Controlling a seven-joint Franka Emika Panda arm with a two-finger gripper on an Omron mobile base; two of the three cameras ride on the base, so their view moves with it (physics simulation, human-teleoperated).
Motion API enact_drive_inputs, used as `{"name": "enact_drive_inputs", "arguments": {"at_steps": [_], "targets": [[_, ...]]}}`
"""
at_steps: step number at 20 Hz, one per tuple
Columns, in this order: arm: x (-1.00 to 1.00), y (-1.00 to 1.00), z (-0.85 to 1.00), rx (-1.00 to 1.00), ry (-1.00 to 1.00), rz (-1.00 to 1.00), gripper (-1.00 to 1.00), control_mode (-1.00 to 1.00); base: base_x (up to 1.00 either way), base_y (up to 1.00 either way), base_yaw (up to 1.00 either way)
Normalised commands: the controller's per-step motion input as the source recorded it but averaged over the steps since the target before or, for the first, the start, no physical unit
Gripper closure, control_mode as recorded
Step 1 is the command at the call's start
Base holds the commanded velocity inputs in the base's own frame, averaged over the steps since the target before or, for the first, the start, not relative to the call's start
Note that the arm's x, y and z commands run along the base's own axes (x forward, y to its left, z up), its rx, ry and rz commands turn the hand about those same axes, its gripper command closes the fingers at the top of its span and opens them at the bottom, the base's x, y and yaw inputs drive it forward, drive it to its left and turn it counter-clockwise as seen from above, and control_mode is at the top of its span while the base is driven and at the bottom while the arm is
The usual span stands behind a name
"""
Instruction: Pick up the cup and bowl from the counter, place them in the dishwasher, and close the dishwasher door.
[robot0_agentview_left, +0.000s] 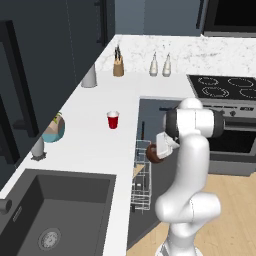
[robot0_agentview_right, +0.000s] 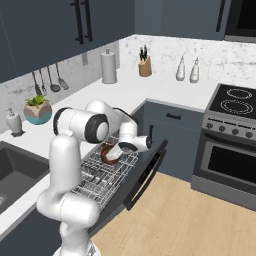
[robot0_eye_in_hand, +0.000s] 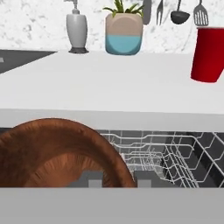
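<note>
My gripper (robot0_agentview_right: 118, 148) is shut on the dark reddish-brown bowl (robot0_agentview_right: 108, 153), holding it tilted on edge just above the white wire rack (robot0_agentview_right: 102, 176) of the open dishwasher. In the hand view the bowl (robot0_eye_in_hand: 57, 153) sits large at lower left, above the fingertips (robot0_eye_in_hand: 89, 179), with the rack (robot0_eye_in_hand: 175, 157) behind it. The dishwasher door (robot0_agentview_right: 146, 174) hangs open, sloping down toward the floor. The red cup (robot0_agentview_left: 113, 120) stands upright on the white counter (robot0_agentview_left: 85, 135), left of the gripper (robot0_agentview_left: 158, 150) and the bowl (robot0_agentview_left: 152, 155). In the hand view the cup (robot0_eye_in_hand: 209, 54) is at upper right.
A teal plant pot (robot0_eye_in_hand: 124, 38) and a soap dispenser (robot0_eye_in_hand: 77, 30) stand at the counter's back wall. The dark sink (robot0_agentview_left: 55, 215) lies near the base. A grey canister (robot0_agentview_left: 89, 76), knife block (robot0_agentview_left: 118, 65) and two bottles (robot0_agentview_left: 160, 65) stand further along. The stove (robot0_agentview_right: 235, 102) is to the right.
</note>
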Motion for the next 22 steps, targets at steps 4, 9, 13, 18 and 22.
{"name": "enact_drive_inputs", "arguments": {"at_steps": [4,9,13,18,22], "targets": [[0.19,0.0,-0.12,0.02,-0.01,0.0,1.0,-1.0,0.0,0.0,0.0],[0.2,0.0,-0.14,0.06,0.0,0.0,1.0,-1.0,0.0,0.0,0.0],[0.22,0.0,-0.19,0.07,0.0,0.0,1.0,-1.0,0.0,0.0,0.0],[0.27,0.0,-0.18,0.07,0.0,0.0,1.0,-1.0,0.0,0.0,0.0],[0.31,0.0,-0.14,0.08,0.0,0.0,1.0,-1.0,0.0,0.0,0.0]]}}
